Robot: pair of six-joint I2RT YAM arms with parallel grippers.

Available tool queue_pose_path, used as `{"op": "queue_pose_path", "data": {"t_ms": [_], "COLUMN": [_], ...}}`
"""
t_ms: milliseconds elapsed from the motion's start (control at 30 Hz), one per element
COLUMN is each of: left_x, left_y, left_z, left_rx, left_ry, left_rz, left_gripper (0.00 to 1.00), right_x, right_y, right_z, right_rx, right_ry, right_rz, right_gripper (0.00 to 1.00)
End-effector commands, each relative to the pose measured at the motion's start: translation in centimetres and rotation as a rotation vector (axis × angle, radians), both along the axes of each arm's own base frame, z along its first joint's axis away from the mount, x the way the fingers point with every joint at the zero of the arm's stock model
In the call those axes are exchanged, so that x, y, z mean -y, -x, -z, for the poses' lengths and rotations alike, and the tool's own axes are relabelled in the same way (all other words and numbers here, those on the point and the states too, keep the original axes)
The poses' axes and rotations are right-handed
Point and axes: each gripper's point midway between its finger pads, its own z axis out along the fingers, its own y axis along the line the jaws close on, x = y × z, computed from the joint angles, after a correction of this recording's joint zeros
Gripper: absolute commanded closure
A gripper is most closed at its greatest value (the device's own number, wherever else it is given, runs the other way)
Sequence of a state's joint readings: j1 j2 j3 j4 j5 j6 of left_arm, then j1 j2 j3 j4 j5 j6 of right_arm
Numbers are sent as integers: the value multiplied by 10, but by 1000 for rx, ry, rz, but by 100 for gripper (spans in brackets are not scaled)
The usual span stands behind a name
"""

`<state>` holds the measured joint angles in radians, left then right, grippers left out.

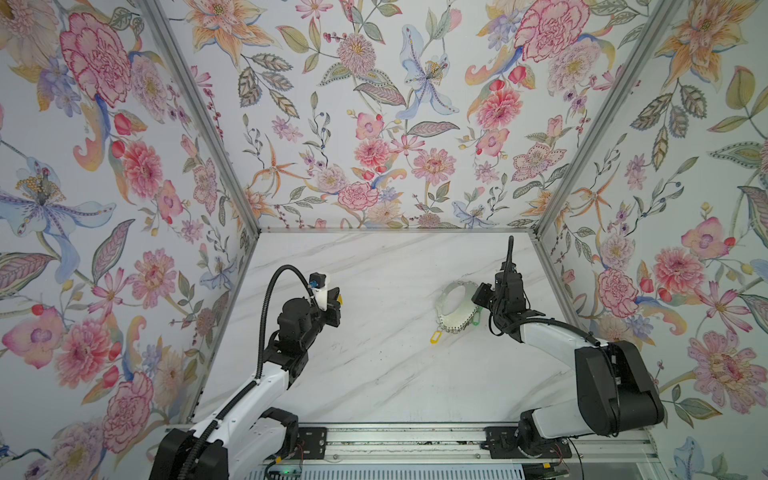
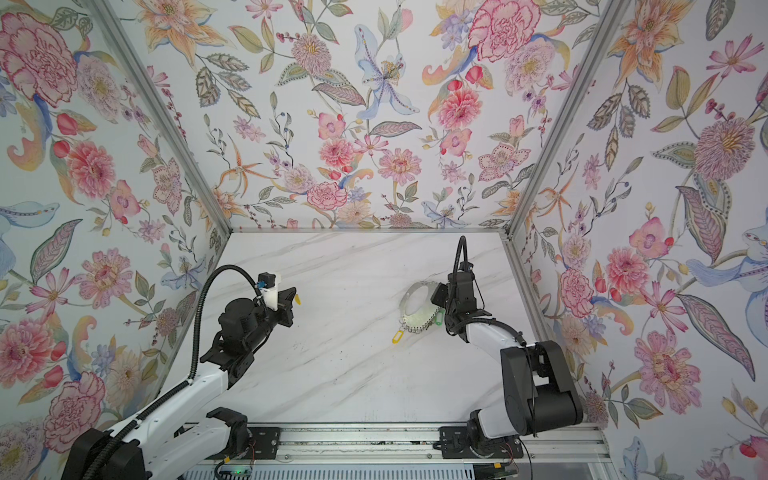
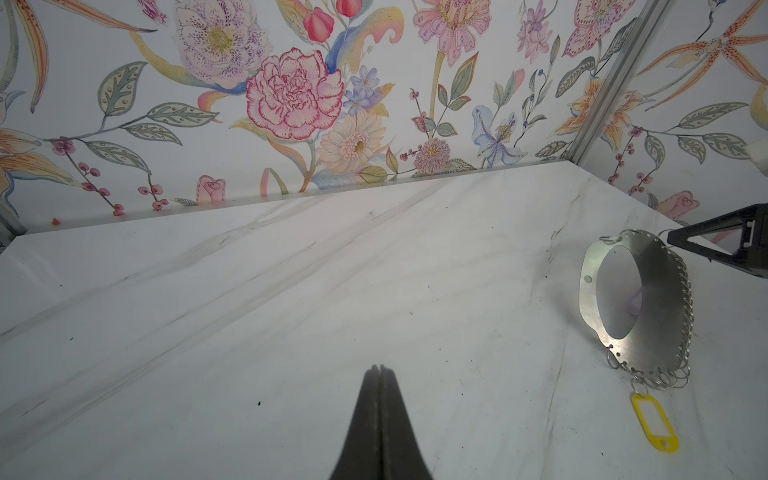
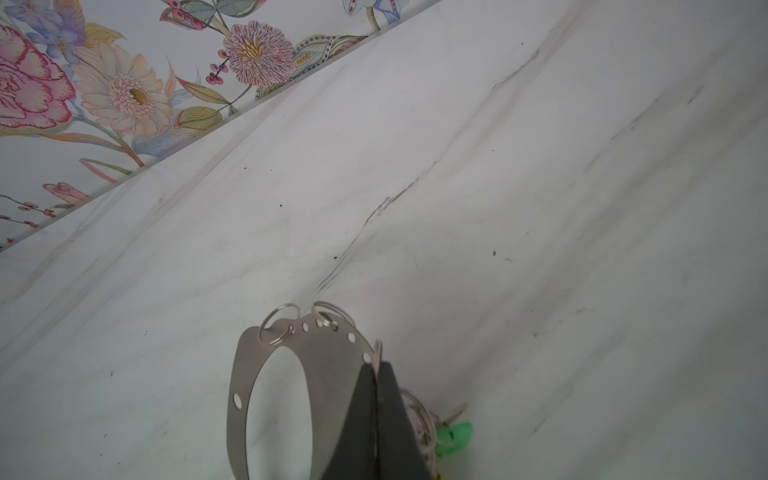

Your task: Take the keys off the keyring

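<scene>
Right pincer (image 4: 376, 368) pinches the rim of the shiny grey keyring (image 4: 324, 374), tilted up; left pincer (image 3: 378, 369) closed, far away.

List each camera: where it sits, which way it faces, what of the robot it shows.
Top views: high over the near edge, looking down and forward at the table; both arms show.
Left wrist: on the left arm, facing along the shut left tool toward the keyring, yellow tag and right tool.
Right wrist: on the right arm, facing along the right tool, shut on the keyring's rim; green tag nearby.
Shared: both wrist views show the keyring.
</scene>
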<state>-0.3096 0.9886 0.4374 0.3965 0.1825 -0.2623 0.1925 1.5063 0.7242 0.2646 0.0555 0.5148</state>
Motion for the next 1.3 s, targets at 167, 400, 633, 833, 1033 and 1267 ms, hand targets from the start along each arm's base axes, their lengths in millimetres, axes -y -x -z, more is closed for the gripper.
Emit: {"op": "queue_pose_path", "data": {"t_ms": [167, 400, 633, 833, 1033, 1267], "left_x": [-8, -13, -15, -21, -18, -16], "left_y": [-13, -31, -60, -98, -127, -134], "left_z": [3, 12, 38, 77, 126, 142], "left_rx": [-37, -73, -151, -318, -474, -495], "left_ry": [-12, 16, 46, 32, 18, 52], "left_rz": [-21, -33, -56, -88, -68, -73], "left_gripper": [100, 100, 100, 100, 100, 76], "right_x": [-10, -6, -8, -5, -1, 4], "right_y": [-39, -33, -7, 18, 32, 40], "right_z": [5, -12, -29, -30, -23, -24], "right_rx": [-29, -5, 32, 69, 57, 58], "right_ry": [-95, -35, 37, 106, 113, 135], "right_rz": [-100, -120, -179, -203, -207, -209], "right_gripper": [87, 62, 59, 59, 58, 58]}}
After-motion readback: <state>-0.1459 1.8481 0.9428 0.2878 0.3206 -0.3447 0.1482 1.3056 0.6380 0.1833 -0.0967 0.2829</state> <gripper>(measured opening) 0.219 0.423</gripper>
